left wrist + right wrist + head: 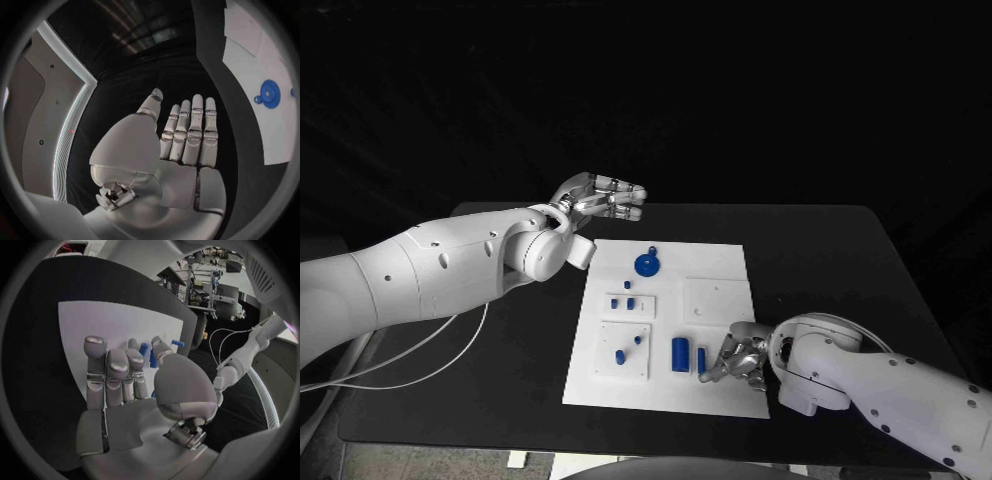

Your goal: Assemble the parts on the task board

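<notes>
Task board (718, 300) lies lengthwise away from robot, right hand (740, 352) over its near end.

The left arm comes in from the left side, its forearm angled up toward the far side of the scene. The left robot hand (600, 197) is raised, its fingers (190, 131) straight, held side by side and holding nothing. The right arm enters from the lower right, bent at the wrist. The right robot hand (740, 357) reaches low, its fingers (115, 371) curled in toward the palm, thumb alongside, with nothing gripped.
</notes>
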`<state>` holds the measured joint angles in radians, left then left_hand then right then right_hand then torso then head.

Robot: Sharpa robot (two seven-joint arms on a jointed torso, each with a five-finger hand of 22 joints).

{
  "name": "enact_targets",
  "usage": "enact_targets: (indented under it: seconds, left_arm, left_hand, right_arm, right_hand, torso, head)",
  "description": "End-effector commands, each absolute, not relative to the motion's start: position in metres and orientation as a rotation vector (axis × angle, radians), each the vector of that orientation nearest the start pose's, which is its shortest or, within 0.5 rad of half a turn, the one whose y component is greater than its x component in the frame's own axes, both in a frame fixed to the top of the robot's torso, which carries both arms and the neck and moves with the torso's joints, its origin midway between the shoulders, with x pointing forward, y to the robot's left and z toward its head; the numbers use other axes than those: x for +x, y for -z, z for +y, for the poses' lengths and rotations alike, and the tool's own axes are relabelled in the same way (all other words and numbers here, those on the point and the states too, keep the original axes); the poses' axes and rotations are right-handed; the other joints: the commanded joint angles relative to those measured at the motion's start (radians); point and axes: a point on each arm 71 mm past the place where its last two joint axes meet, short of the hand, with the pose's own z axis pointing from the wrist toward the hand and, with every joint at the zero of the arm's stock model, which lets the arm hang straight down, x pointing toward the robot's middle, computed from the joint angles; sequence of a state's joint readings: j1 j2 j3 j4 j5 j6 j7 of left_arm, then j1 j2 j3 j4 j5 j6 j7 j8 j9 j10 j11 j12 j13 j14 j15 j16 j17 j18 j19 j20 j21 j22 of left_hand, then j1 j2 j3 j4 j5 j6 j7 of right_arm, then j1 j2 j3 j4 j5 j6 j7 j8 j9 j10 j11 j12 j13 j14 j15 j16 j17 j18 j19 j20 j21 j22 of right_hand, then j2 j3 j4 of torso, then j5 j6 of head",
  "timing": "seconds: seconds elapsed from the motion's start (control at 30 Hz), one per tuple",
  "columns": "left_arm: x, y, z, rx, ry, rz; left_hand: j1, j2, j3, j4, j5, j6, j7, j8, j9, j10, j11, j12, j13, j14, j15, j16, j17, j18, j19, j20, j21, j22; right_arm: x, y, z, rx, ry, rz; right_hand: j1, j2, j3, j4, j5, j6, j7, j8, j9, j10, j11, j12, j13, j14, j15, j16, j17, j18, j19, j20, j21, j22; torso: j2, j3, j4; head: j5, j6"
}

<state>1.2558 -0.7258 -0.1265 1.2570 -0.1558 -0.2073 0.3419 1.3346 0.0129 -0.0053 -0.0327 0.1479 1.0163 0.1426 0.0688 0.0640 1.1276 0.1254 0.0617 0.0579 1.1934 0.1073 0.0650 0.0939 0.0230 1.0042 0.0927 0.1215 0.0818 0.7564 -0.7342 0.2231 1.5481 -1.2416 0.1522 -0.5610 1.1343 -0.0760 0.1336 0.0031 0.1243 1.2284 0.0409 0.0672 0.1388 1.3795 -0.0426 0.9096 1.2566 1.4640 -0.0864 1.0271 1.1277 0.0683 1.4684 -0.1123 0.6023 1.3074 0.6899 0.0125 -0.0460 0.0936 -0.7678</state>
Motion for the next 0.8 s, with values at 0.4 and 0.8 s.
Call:
enact_targets:
  seconds: [0.4, 0.8]
  left_arm:
    - [0.5328, 0.1954, 0.2211, -0.920, 1.414, 1.555]
    - [0.5327, 0.1956, 0.2217, -0.920, 1.413, 1.559]
  left_hand:
    - [-0.003, 0.009, -0.003, 0.005, -0.003, -0.002, 0.002, -0.004, -0.001, 0.000, 0.002, -0.002, 0.000, -0.004, 0.003, -0.001, 0.001, 0.003, -0.003, 0.004, -0.005, -0.001]
    - [-0.001, 0.009, -0.003, 0.005, -0.002, -0.003, 0.002, -0.003, -0.001, -0.001, 0.002, -0.001, 0.000, -0.004, 0.003, -0.001, 0.001, 0.003, -0.004, 0.004, -0.005, -0.001]
  right_arm:
    - [0.3996, 0.3334, -0.1576, 0.206, -0.536, 2.507]
    - [0.4020, 0.3371, -0.1623, 0.243, -0.472, 2.509]
  right_hand:
    - [-0.044, 0.052, 0.002, -0.059, 0.089, 0.007, -0.005, -0.004, -0.014, 0.001, 0.002, 0.000, -0.003, 0.002, -0.003, 0.002, 0.001, -0.007, 0.040, 0.001, 0.007, 0.067]
    - [-0.064, 0.110, 0.045, -0.089, 0.115, 0.004, -0.008, -0.004, -0.015, 0.000, 0.000, -0.002, -0.005, 0.002, -0.004, 0.001, -0.001, -0.006, 0.041, 0.001, 0.004, 0.066]
  torso:
    - [0.000, -0.0011, 0.0016]
    - [0.000, -0.0009, 0.0010]
  head:
    - [0.000, -0.004]
    - [0.002, -0.005]
